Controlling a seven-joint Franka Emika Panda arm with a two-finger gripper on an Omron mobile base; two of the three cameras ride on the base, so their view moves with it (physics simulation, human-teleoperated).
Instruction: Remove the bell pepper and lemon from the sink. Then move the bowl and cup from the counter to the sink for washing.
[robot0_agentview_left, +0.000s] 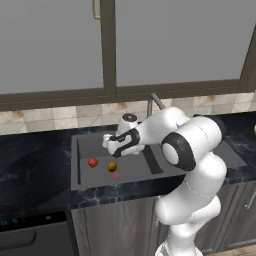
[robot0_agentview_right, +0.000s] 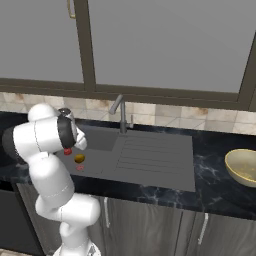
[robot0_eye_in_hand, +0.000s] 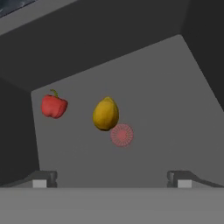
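The red bell pepper (robot0_agentview_left: 93, 162) (robot0_agentview_right: 67, 151) (robot0_eye_in_hand: 54, 106) and the yellow lemon (robot0_agentview_left: 112, 166) (robot0_agentview_right: 79, 158) (robot0_eye_in_hand: 105, 114) lie side by side on the floor of the dark grey sink (robot0_agentview_left: 95, 146) (robot0_agentview_right: 150, 155) (robot0_eye_in_hand: 157, 105). My gripper (robot0_agentview_left: 106, 144) (robot0_eye_in_hand: 112, 179) hovers above the basin, looking down at both fruits. It is open, its fingertips (robot0_eye_in_hand: 43, 179) wide apart with nothing between them. The golden bowl (robot0_agentview_right: 242, 166) rests on the black counter (robot0_agentview_left: 30, 170) (robot0_agentview_right: 215, 185) to the right of the sink. The cup is out of view.
A pinkish drain spot (robot0_agentview_left: 116, 175) (robot0_eye_in_hand: 121, 134) sits just beside the lemon. The thin grey faucet (robot0_agentview_left: 152, 102) (robot0_agentview_right: 120, 111) rises behind the basin, near my forearm. The ribbed drainboard (robot0_agentview_right: 155, 150) lies right of the basin. A tiled wall and window stand behind.
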